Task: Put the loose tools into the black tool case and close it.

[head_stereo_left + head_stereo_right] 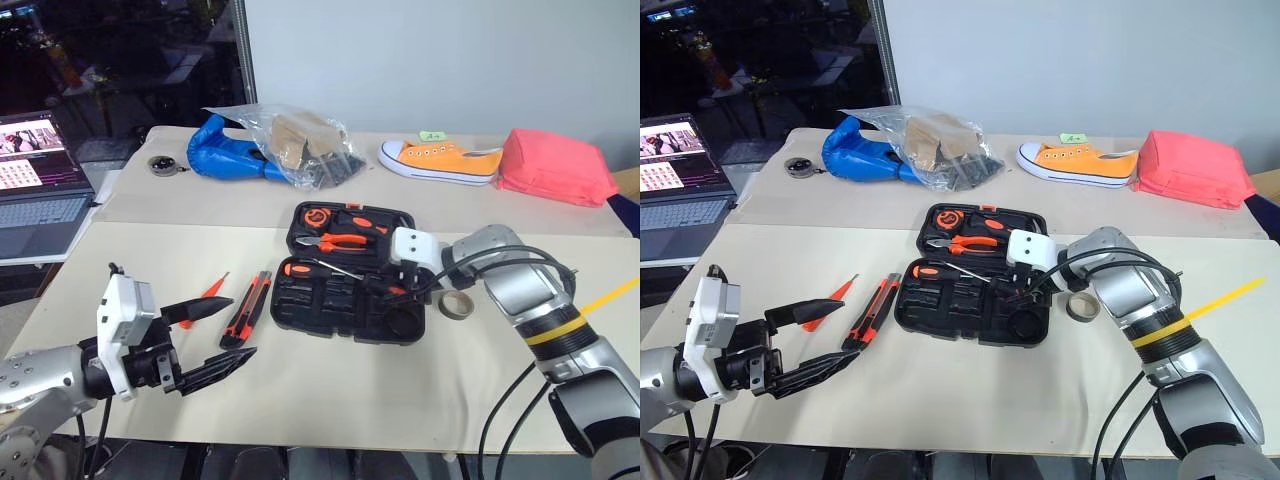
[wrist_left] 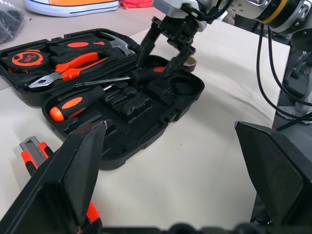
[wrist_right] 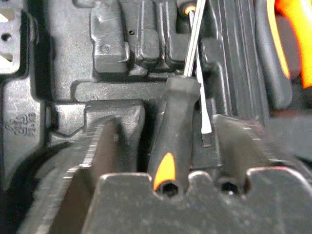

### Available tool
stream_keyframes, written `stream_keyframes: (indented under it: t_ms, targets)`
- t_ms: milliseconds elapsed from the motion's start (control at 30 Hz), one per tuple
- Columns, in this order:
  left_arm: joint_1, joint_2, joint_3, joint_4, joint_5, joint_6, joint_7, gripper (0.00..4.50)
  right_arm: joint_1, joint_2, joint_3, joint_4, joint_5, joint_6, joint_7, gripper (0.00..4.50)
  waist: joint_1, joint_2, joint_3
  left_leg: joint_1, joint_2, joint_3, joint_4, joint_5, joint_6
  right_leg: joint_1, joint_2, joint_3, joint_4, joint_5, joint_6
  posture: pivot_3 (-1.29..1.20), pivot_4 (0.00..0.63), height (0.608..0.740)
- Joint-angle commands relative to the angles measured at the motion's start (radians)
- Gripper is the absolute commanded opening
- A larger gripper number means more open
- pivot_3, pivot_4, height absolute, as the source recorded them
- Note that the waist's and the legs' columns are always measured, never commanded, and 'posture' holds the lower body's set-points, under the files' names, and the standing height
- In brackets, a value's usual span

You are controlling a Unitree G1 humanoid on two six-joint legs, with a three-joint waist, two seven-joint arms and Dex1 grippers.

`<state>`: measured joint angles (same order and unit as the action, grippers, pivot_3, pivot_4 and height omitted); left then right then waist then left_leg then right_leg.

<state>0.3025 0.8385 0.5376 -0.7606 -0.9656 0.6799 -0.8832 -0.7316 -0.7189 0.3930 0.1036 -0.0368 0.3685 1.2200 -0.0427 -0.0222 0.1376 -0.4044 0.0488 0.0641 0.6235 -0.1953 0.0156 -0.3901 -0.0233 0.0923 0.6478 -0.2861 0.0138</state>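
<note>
The black tool case [image 1: 300, 313] lies open at the table's middle. One black-and-orange screwdriver [image 1: 299, 268] rests in its recess. A second screwdriver's handle [image 3: 170, 131] lies in the case's right part between the spread fingers of my right gripper [image 1: 385, 290], which is open and does not clamp it. On the table left of the case lie the orange-and-black utility knife [image 1: 247, 308] and the slim orange screwdriver [image 1: 205, 297]. My left gripper [image 1: 240, 326] hovers open and empty just in front of those two.
Orange-handled pliers [image 1: 340, 241] and a tape measure [image 1: 315, 216] sit in the case's far half. A tape roll [image 1: 457, 305] lies right of the case. At the back are a blue boxing glove, an orange shoe [image 1: 440, 160] and a pink pouch [image 1: 555, 165]. A laptop [image 1: 40, 190] is far left.
</note>
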Motion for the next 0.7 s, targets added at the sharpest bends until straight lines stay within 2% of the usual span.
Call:
stream_keyframes:
  t_ms: [33, 133, 400, 700]
  targets:
    - [0.013, 0.003, 0.024, -0.026, 0.001, -0.026, -0.001, 4.50, 0.003, 0.000, -0.044, -0.012, 0.021, -0.047, 0.000, 3.88, 0.000, 0.000, 0.000, 0.000, 0.000, 0.000, 0.000, 0.000, 0.000, 0.000, 0.000, 0.000, 0.000, 0.000, 0.000, 0.00, 0.150, 0.740]
    - [0.011, 0.001, 0.014, -0.026, 0.004, -0.031, 0.004, 4.50, 0.008, 0.012, -0.030, 0.001, 0.006, -0.013, -0.012, 3.20, 0.000, 0.000, 0.000, 0.000, 0.000, 0.000, 0.000, 0.000, 0.000, 0.000, 0.000, 0.000, 0.000, 0.000, 0.000, 0.00, 0.150, 0.740]
    - [0.011, -0.001, 0.007, -0.027, 0.009, -0.037, 0.003, 4.50, -0.011, 0.046, 0.006, 0.038, -0.055, 0.058, -0.051, 0.47, -0.001, 0.000, 0.000, 0.001, 0.000, 0.000, 0.000, 0.000, 0.000, 0.000, 0.000, 0.000, 0.000, 0.000, 0.000, 0.00, 0.150, 0.740]
    - [0.026, -0.004, 0.009, -0.035, 0.011, -0.043, 0.006, 4.50, -0.005, 0.043, -0.021, -0.002, -0.016, 0.002, -0.010, 0.44, -0.001, 0.000, 0.000, 0.002, 0.000, 0.000, 0.001, 0.000, 0.000, 0.001, 0.000, 0.000, 0.000, 0.000, 0.000, 0.00, 0.150, 0.740]
